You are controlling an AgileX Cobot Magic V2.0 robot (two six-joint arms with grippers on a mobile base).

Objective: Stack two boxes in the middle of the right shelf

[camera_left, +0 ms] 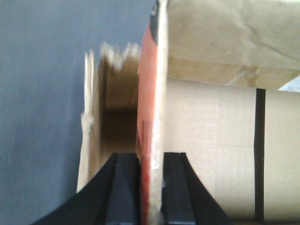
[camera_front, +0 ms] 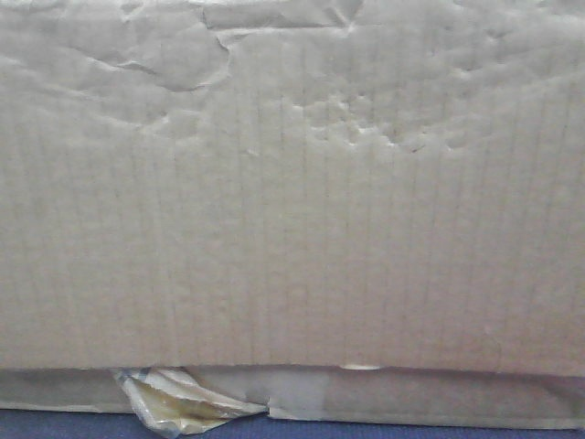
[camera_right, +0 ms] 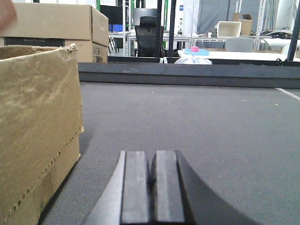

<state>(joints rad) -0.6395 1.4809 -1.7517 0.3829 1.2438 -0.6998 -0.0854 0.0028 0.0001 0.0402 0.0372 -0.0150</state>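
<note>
Front view, boxes: one tan cardboard box (camera_front: 292,201) fills the frame, creased and dented towards 12 o'clock.
Tape: one strip of yellowish clear tape (camera_front: 178,407) peels off the box's lower edge at 7 o'clock.
Under it: a thin band of grey-blue mat (camera_front: 55,425) along 6 o'clock.
Left tool (camera_left: 149,161): two black fingers, one on each side of a thin upright box wall (camera_left: 149,93), clamped on it!
Box wall: orange on the face towards 9 o'clock, pale on its edge, running up to 12 o'clock.
Beyond the wall: tan cardboard from 1 to 4 o'clock, with one black stripe (camera_left: 260,154) down it. Whether that is one box or two I cannot tell.
Right tool (camera_right: 152,161): two fingers pressed together with nothing between them, low over the mat at 6 o'clock.
Right view, boxes: one dented box (camera_right: 37,131) stands on the mat at 9 o'clock, apart from the tool.
Background: two stacked cartons (camera_right: 56,23) at 11 o'clock, one black chair (camera_right: 149,28) at 12, one blue tray (camera_right: 197,51) at 1.
</note>
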